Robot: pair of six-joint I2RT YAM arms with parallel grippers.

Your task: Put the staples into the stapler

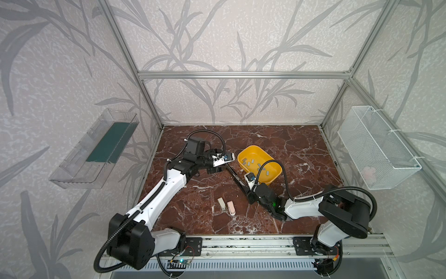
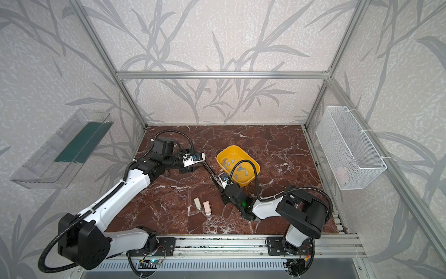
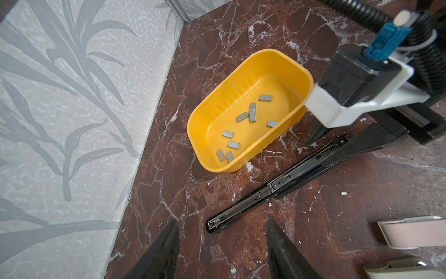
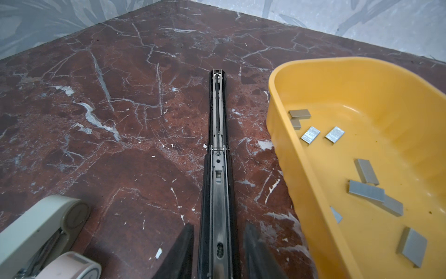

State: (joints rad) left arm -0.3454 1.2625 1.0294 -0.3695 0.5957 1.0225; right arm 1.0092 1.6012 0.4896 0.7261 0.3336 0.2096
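A long black stapler (image 1: pixel 237 180) (image 2: pixel 212 174) lies opened flat on the marble table, its metal channel facing up (image 3: pixel 277 186) (image 4: pixel 218 169). Several grey staples (image 1: pixel 252 161) (image 3: pixel 252 114) (image 4: pixel 366 190) lie loose in a yellow tray (image 1: pixel 252 146) (image 3: pixel 217 108) (image 4: pixel 362 79) just right of it. My right gripper (image 1: pixel 249 195) (image 4: pixel 219 224) straddles the stapler's near half, open, with a narrow gap on each side. My left gripper (image 1: pixel 220 169) (image 3: pixel 222 221) hovers open and empty just short of the stapler's far tip.
Two mini staplers, one beige (image 1: pixel 221 203) (image 4: pixel 36 229) and one pink (image 1: pixel 231 207) (image 3: pixel 410 234), lie side by side near the table's front middle. A white mesh basket (image 1: pixel 379 147) hangs on the right wall and a clear bin (image 1: pixel 96 149) on the left wall.
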